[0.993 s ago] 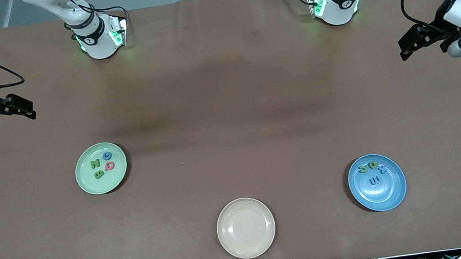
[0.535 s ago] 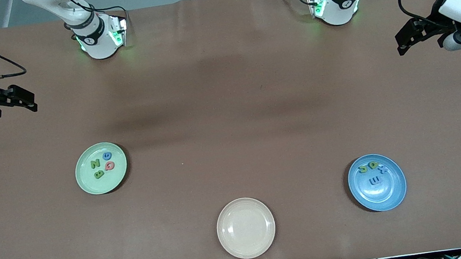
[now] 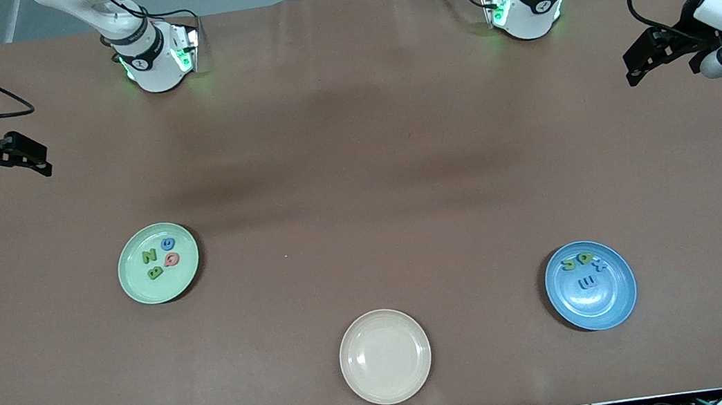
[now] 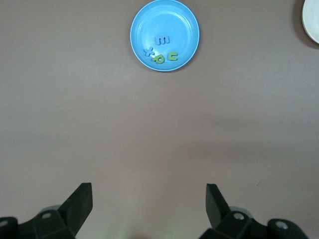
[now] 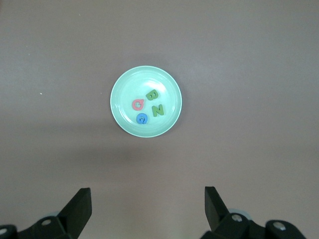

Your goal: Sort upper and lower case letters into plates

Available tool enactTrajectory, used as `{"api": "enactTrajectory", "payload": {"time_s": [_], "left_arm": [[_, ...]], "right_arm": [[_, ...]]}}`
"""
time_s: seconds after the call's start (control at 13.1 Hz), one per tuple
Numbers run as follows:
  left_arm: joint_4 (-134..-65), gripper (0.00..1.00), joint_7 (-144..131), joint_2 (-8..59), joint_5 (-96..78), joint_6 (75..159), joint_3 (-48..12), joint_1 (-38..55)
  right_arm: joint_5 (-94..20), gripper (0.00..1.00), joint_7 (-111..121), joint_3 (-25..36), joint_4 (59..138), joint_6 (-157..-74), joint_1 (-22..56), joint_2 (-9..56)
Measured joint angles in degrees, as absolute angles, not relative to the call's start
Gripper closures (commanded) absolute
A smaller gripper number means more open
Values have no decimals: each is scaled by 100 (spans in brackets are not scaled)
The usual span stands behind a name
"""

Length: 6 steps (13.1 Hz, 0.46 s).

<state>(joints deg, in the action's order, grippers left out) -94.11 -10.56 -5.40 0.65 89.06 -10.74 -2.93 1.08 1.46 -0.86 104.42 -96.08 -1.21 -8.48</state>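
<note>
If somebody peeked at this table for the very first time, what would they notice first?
Probably the colored letters: four in the green plate toward the right arm's end, four in the blue plate toward the left arm's end. A cream plate sits between them, nearest the front camera, with nothing in it. The left gripper and right gripper wait open over the table's two ends, holding nothing.

Four small letters (image 4: 161,50) lie in the blue plate (image 4: 187,22); left pincer (image 4: 149,204) spread wide.
</note>
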Motion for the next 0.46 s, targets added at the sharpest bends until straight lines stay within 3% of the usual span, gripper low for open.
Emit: {"api": "enactTrajectory", "payload": {"time_s": [0.46], "left_arm": [[-9410, 0, -820, -540, 65, 8906, -1069, -293]], "right_arm": [[-18, 0, 146, -84, 9989, -9605, -121, -432]]}}
